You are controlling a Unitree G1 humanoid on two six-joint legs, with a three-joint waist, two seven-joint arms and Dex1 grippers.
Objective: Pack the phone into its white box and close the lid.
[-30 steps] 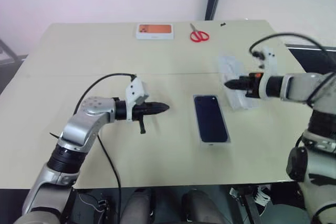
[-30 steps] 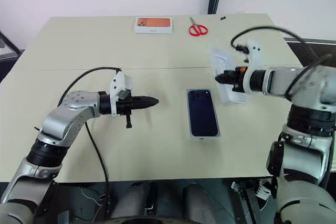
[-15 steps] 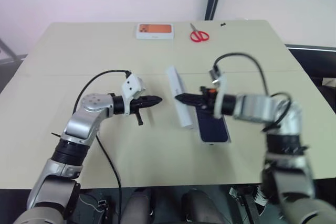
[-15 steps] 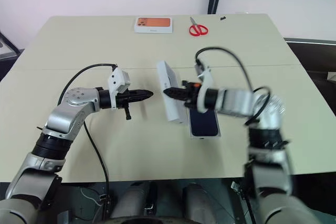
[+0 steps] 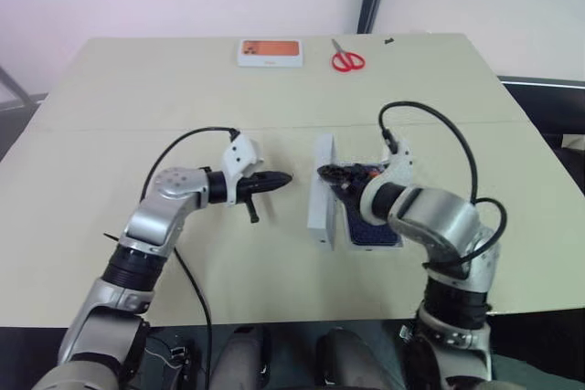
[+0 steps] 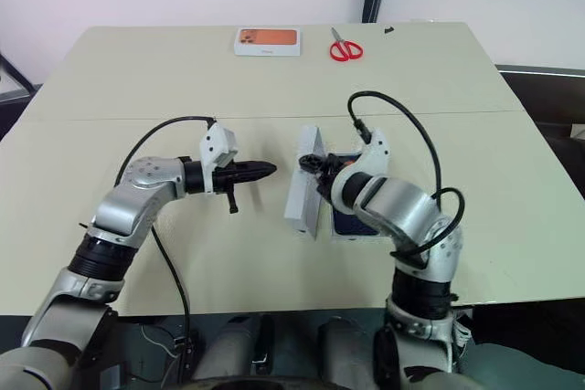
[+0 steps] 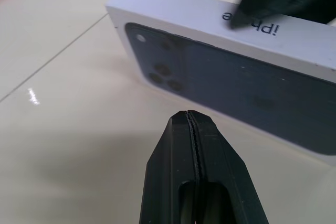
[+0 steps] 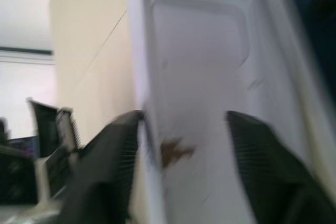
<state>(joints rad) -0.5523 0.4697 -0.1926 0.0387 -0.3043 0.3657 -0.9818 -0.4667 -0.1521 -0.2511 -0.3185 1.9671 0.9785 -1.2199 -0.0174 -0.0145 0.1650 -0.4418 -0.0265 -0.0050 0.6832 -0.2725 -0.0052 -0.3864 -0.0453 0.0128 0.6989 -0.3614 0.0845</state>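
Table [image 5: 137, 253]: pale beige top, a seam line running across it side to side.

Lid [image 5: 321, 191]: shallow white tray standing on one long edge near the table's middle, just left of the white box. Its outer face, printed with a dark phone picture, looks toward the left arm; the left wrist view shows that print and the lettering "iPhone" on the upper side wall [image 7: 231, 61]. Its pale hollow inside faces the right arm [image 8: 199, 77].

Phone [image 5: 375, 230]: dark navy, lying flat in the white box [image 5: 352, 246], whose thin white rim frames it. Both are largely covered by the right forearm.

Right gripper [image 5: 336, 174]: at the lid's top edge, its two black fingers [image 8: 113, 156] spread wide, one on the outer side of the lid's wall and the other on the hollow side. Neither finger visibly presses on the wall.

Left gripper [image 5: 277, 181]: fingers pressed together with nothing between them, tips pointing at the lid's printed face from the left, a clear gap in between.

White box with orange top [image 5: 270, 52]: at the table's far edge, well apart from both arms.

Scissors [image 5: 346, 59]: red handles, just right of that box.
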